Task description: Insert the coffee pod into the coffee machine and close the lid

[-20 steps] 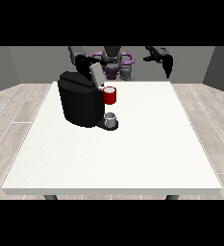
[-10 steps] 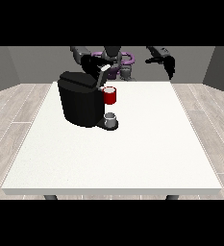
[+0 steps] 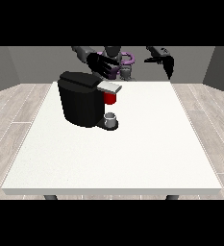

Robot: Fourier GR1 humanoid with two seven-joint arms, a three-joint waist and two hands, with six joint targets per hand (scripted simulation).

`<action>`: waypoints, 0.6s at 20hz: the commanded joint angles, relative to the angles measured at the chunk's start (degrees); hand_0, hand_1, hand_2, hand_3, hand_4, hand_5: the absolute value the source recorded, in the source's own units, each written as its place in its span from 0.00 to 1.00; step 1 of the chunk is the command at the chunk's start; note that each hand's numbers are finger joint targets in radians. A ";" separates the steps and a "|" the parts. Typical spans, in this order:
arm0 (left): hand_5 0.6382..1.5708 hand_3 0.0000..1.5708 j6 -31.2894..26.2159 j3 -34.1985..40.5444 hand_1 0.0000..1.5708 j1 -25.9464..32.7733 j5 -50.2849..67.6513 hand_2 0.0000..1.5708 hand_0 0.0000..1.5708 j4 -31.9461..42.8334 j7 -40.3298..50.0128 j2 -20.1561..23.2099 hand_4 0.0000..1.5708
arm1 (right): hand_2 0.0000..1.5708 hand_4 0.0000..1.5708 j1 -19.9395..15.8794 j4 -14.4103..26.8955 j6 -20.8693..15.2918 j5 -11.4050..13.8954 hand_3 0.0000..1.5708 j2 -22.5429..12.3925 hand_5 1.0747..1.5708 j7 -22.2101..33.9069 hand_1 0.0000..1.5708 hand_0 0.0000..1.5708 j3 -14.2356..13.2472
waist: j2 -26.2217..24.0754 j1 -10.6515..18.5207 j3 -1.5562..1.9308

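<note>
Scene: black coffee machine (image 3: 82,98) on white counter (image 3: 132,153), lid looks lowered | Pod: not plainly visible | Hand at view's left (image 3: 103,66): above machine, fingers spread, holding nothing | Hand at view's right (image 3: 165,62): raised, fingers unclear | Progress: seemingly near the end.

The hand at the view's left (image 3: 102,65) has lifted clear (above the machine's lid (image 3: 108,87)).

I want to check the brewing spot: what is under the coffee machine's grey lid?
Under the grey lid hangs a red thing at the machine; below it a grey cup-like thing stands on the coffee machine base. The lid covers whatever is inside.
</note>
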 commanded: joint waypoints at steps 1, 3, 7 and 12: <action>1.00 0.00 0.85 -1.62 0.00 0.92 -0.71 0.00 0.00 -0.38 -1.66 -1.47 0.12 | 0.00 0.05 -0.94 0.42 -1.40 1.44 0.00 1.65 1.00 0.23 0.00 0.00 0.63 | -0.98 -0.17 0.00; 1.00 0.00 0.48 -0.59 0.00 0.30 -0.95 0.00 0.00 0.72 -4.73 -0.15 0.13 | 0.00 0.08 -2.92 -0.43 0.12 -0.04 0.00 1.09 1.00 -1.13 0.00 0.00 -0.59 | 0.68 -0.41 -0.01; 1.00 0.00 0.57 -2.01 0.00 1.81 -0.25 0.00 0.00 -1.23 -2.79 -1.87 0.13 | 0.00 0.11 3.18 -2.68 0.57 -1.43 0.00 5.31 1.00 -4.51 0.00 0.00 3.06 | -3.73 -1.54 0.00; 1.00 0.00 1.86 -0.79 0.00 5.00 -0.89 0.00 0.00 2.47 -5.84 -2.21 0.12 | 0.00 0.18 14.54 -9.14 3.06 -11.61 0.00 5.44 1.00 -7.25 0.00 0.00 7.92 | -8.02 -6.23 0.01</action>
